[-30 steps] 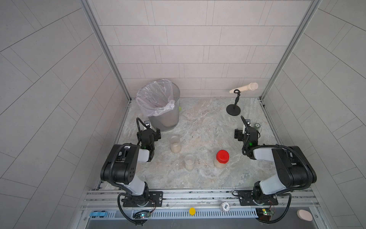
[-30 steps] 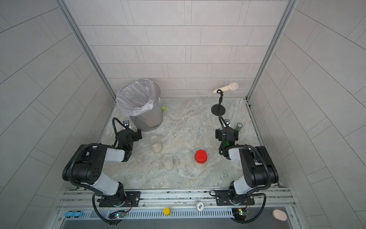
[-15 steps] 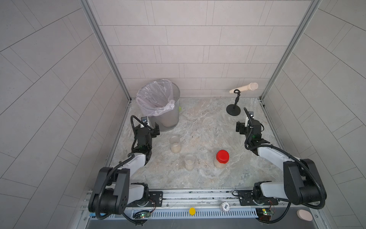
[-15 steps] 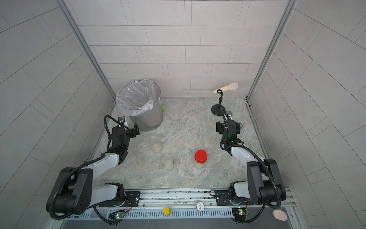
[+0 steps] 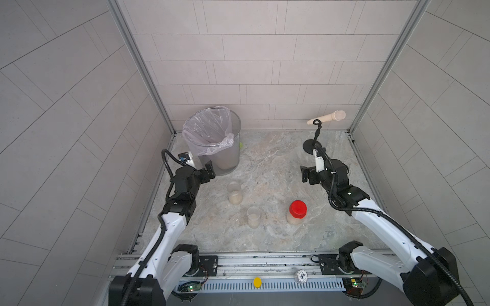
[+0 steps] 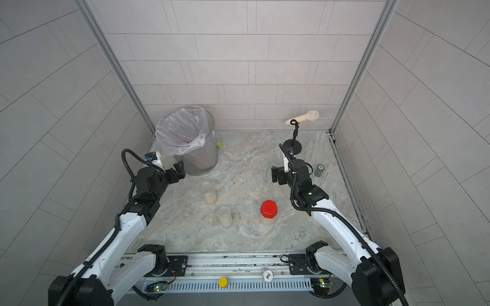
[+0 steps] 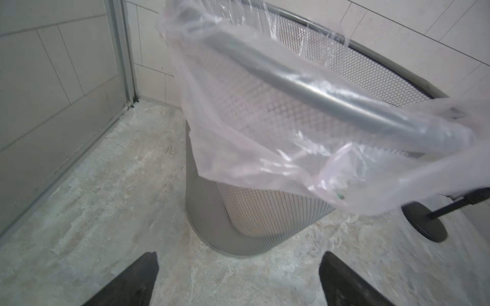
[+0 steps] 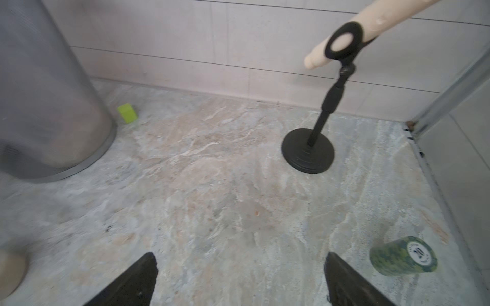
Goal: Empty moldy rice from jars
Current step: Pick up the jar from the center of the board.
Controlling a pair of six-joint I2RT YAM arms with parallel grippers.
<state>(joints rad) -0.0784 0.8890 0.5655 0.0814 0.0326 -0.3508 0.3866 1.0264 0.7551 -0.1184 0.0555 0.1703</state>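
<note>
Three small clear jars stand mid-table, each holding pale moldy rice (image 5: 235,199). Two are open and one has a red lid (image 5: 297,211); both top views show them, as with the red-lidded jar (image 6: 268,212). My left gripper (image 5: 210,170) (image 7: 238,258) hovers open at the foot of the bin, left of the jars and apart from them. My right gripper (image 5: 305,173) (image 8: 240,258) hangs open over bare table, behind and right of the red-lidded jar. Nothing sits between either pair of fingers.
A metal mesh bin (image 5: 225,159) (image 7: 252,212) with a plastic liner stands back left. A black stand (image 5: 313,145) (image 8: 307,153) holding a wooden stick is back right. A small green cylinder (image 6: 320,170) (image 8: 403,257) lies near the right wall, and a lime cube (image 6: 219,145) sits behind the bin.
Both arms have unfolded and reached up, elbows swinging out toward the front, keeping the grippers about as far from the front rail. Both grippers stayed open. The jars have not moved.
</note>
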